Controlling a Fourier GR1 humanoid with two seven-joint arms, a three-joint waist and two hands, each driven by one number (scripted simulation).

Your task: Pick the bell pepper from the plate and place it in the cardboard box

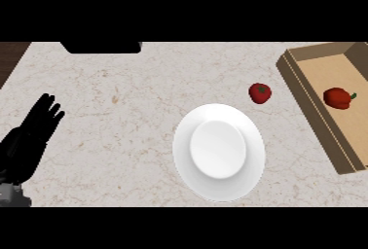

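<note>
A red bell pepper (339,97) with a green stem lies inside the cardboard box (310,97) at the right edge of the counter. The white plate (218,151) in the middle holds nothing. A second small red fruit (260,93), like a strawberry or small pepper, lies on the counter between the plate and the box. My left hand (32,133) rests open at the far left, fingers straight and pointing up, well away from the plate. My right hand does not show.
A black object (101,47) sits at the counter's far edge, upper left. The marble counter (122,121) stretches bare between my left hand and the plate. Dark wood shows beyond the counter's top-left corner.
</note>
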